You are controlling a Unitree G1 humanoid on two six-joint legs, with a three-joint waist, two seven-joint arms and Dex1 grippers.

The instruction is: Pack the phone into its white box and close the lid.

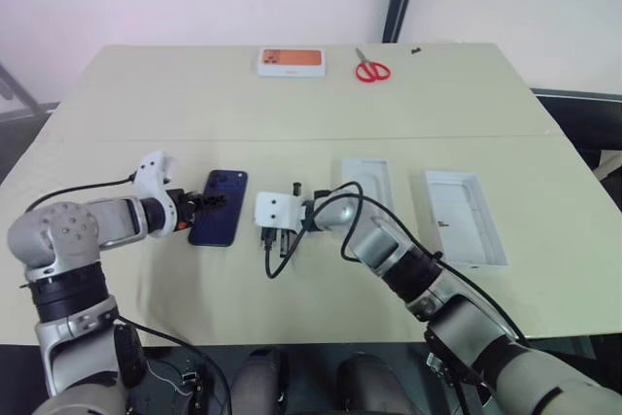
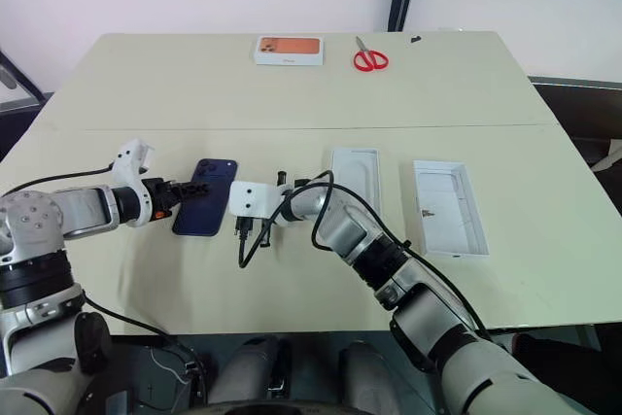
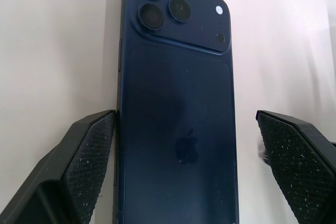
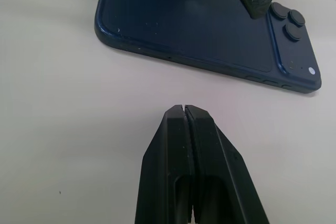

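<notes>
The dark navy phone (image 1: 220,207) lies back up on the table at the left, its camera cluster (image 3: 176,14) at the far end. My left gripper (image 1: 202,203) is open and low over the phone, one pad (image 3: 89,150) against its long edge and the other pad (image 3: 299,150) standing off the opposite side. My right gripper (image 4: 184,109) is shut and empty, pointing at the phone's other long edge a short way off, under its white wrist block (image 1: 276,211). The white box (image 1: 367,180) lies open to the right, partly behind my right arm. The lid (image 1: 466,219) lies inside up further right.
A white box with an orange top (image 1: 290,61) and red scissors (image 1: 371,70) sit at the table's far edge. Black cables (image 1: 292,250) loop off my right wrist. A seam (image 1: 292,138) crosses the table (image 1: 146,94).
</notes>
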